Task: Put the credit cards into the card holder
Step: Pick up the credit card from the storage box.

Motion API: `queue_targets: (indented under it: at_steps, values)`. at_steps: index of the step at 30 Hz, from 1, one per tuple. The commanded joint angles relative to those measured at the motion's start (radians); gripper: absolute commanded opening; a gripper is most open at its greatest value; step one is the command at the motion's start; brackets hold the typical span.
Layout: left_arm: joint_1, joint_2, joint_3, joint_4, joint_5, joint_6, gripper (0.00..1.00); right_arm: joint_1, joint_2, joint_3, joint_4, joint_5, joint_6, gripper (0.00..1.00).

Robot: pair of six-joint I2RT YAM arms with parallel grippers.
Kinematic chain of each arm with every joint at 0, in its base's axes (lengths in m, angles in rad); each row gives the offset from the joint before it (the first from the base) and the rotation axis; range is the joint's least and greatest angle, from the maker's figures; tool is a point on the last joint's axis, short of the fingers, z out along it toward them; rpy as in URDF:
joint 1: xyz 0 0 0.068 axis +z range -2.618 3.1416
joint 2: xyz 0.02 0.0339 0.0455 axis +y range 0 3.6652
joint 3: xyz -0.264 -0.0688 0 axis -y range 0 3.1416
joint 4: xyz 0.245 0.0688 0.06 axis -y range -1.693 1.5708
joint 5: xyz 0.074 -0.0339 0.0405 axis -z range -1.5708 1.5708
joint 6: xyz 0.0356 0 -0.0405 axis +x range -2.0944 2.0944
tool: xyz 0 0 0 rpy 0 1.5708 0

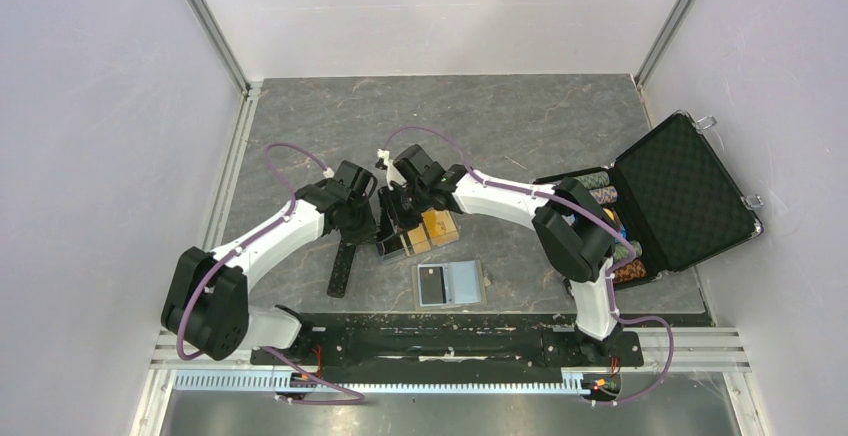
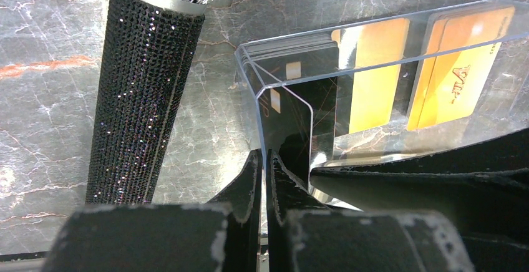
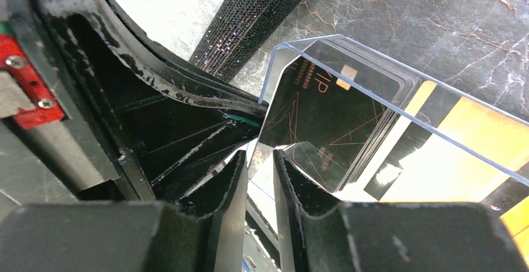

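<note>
Black and gold credit cards [image 1: 438, 226] in clear box [image 2: 249, 72], at 11 o'clock from card holder [image 1: 466, 284]. Thin, stiff, slippery: pinch the top edge. Left end effector [image 2: 262, 158] pressed together at box wall; right end effector [image 3: 259, 160] almost closed near black card [image 3: 324, 116], hold unclear.

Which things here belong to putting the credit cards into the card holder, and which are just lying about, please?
Belonging to the job: credit cards, card holder, clear stand that the cards sit in.
Just lying about: microphone, open black case, poker chips in it.
</note>
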State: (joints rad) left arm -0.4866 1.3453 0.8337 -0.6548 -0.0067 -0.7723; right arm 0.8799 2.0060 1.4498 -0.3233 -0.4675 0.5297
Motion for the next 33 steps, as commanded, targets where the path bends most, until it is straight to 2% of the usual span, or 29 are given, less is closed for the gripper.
queue_targets:
  at_steps: [1,7,12,13,16,17,21,23,27,33]
  values:
    - [-0.004,0.043,-0.015,0.001,-0.033,0.053,0.03,0.008,0.031,0.001,-0.083,0.096,-0.052,0.22]
    - [-0.005,0.048,-0.012,0.001,-0.034,0.054,0.03,0.008,0.036,-0.002,-0.088,0.094,-0.058,0.15]
    - [-0.004,0.052,-0.009,0.001,-0.034,0.058,0.03,0.009,0.037,-0.042,0.004,0.013,-0.017,0.2]
    - [-0.004,0.052,-0.01,0.002,-0.035,0.058,0.03,0.009,0.036,-0.055,0.028,-0.006,-0.007,0.19]
    - [-0.005,0.047,-0.009,0.001,-0.034,0.06,0.03,0.007,0.027,-0.066,0.055,-0.021,0.012,0.03]
    - [-0.006,0.044,-0.008,0.001,-0.034,0.06,0.03,0.006,0.021,-0.068,0.056,-0.02,0.014,0.0]
    - [-0.005,0.023,0.005,-0.005,-0.04,0.06,0.07,-0.004,-0.018,-0.07,0.055,-0.012,0.018,0.0]
    - [-0.004,0.004,0.024,-0.018,-0.049,0.059,0.16,-0.012,-0.048,-0.071,0.051,0.0,0.019,0.0]
    - [-0.005,-0.071,0.073,-0.019,-0.054,0.06,0.43,-0.037,-0.107,-0.072,0.038,0.014,0.012,0.0]
    - [-0.003,-0.171,0.146,0.016,-0.012,0.07,0.63,-0.106,-0.207,-0.106,0.02,0.015,-0.007,0.0]
